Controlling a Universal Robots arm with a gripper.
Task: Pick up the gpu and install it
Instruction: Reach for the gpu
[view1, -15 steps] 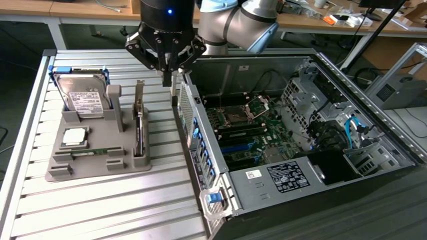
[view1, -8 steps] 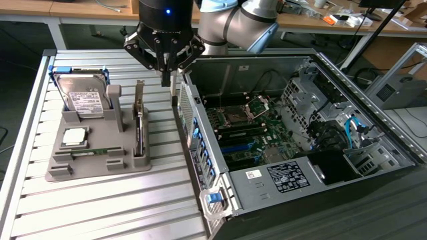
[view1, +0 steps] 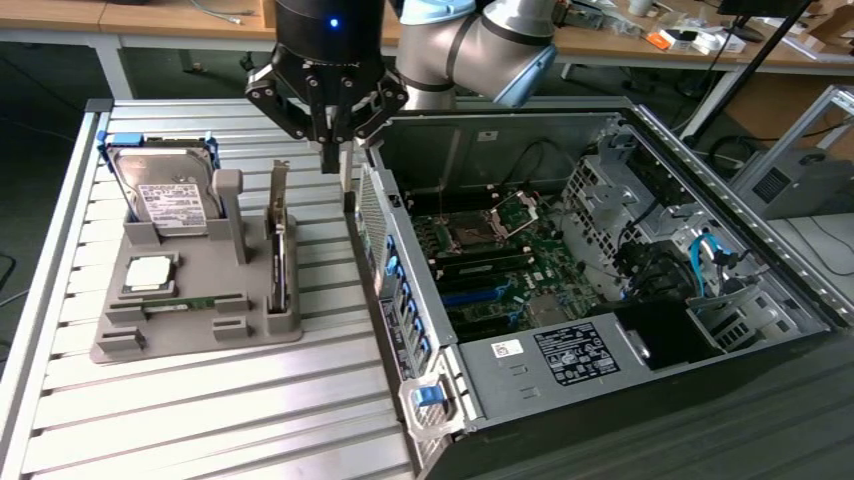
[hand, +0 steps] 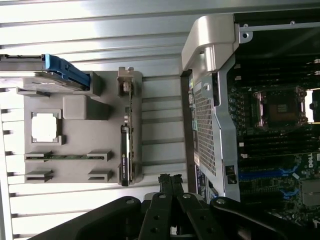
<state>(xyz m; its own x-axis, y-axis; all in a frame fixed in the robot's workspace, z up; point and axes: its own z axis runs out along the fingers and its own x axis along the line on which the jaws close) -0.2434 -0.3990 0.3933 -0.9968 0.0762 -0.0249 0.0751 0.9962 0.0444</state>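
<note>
Gpu (view1: 279, 245) (hand: 125, 150) is seen standing edge-on in a slot of the grey holder (view1: 187, 340) (hand: 105, 135): a thin flat card, dark along the edge, with a silver metal bracket at the end. The holder is matte moulded plastic, blocky, with raised posts and slots. Also on the holder: a boxy silver hard drive (view1: 167, 195) with a white label and blue plastic rails, propped upright; a square metal-topped processor (view1: 147, 272) (hand: 44, 126) lying flat; a narrow green memory strip (view1: 187, 303) (hand: 67, 156) lying between two clips.

Black gripper (view1: 336, 160) (hand: 170, 179) is held above the gap beside the holder, near the gpu's bracket end but apart from it. Jaws are pressed together, with nothing pinched.

Just beside the holder an open computer case (view1: 400, 270) is laid on its side: grey sheet metal, perforated rear panel, green motherboard (view1: 494, 260) inside with black and blue slots.

Surface (view1: 200, 420) (hand: 125, 30) under the holder is ribbed silver aluminium profile, shiny. Behind the holder, wood-topped desks with clutter are seen.
</note>
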